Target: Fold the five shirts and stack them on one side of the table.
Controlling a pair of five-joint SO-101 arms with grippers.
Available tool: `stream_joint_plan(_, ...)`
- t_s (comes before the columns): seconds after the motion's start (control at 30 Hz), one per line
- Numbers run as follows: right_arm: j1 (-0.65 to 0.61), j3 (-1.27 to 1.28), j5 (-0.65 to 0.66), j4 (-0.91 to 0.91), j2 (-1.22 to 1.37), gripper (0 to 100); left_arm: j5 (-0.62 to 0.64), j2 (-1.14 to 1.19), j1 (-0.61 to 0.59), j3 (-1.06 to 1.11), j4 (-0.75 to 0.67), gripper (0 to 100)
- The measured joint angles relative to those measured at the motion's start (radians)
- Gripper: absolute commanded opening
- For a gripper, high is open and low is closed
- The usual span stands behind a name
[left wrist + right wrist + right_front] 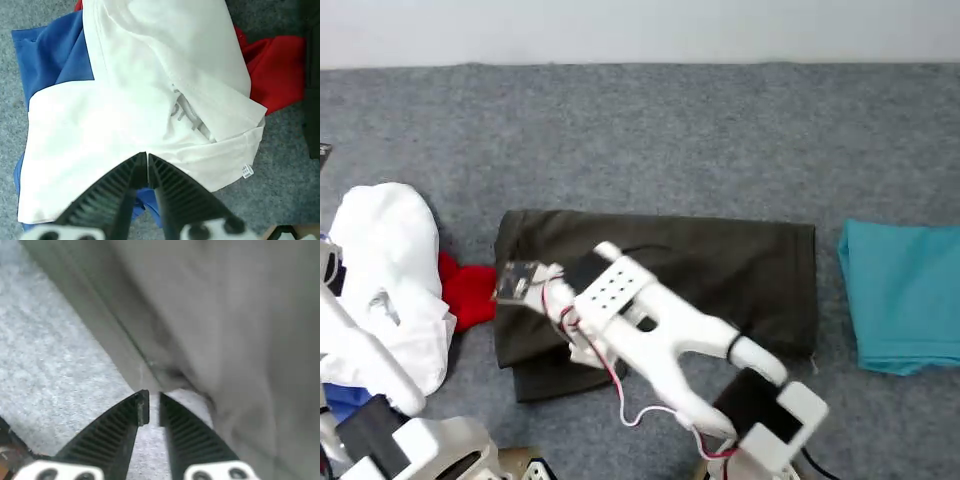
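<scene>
A dark olive shirt [720, 270] lies spread in the middle of the table, with a flap hanging out at its near left corner. My right gripper [520, 282] is at the shirt's near edge. The right wrist view shows this gripper [149, 399] almost shut beside the hem of the olive shirt [225, 325], with a thin gap between the fingers. A folded teal shirt [905, 295] lies at the right. At the left, a white shirt [385, 275] is heaped over a red shirt [465, 295] and a blue shirt [47, 55]. My left gripper [146, 157] is shut above the white shirt [150, 100].
Grey carpet-like cloth [650, 130] covers the table, and its far half is bare. The right arm's white body [670, 335] crosses the near side of the olive shirt. The left arm's base [410, 440] stands at the near left corner.
</scene>
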Motion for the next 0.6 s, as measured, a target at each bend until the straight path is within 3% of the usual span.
stream_joint_plan(0.4, -0.012, -0.371, 0.0, 0.097, 0.319, 12.5, -0.002, 0.0, 0.0, 0.0, 0.0, 2)
stream_joint_plan(0.6, 0.0, -0.54, 0.0, 0.138, 0.442, 7.6, -0.002, 0.0, 0.0, 0.0, 0.0, 2)
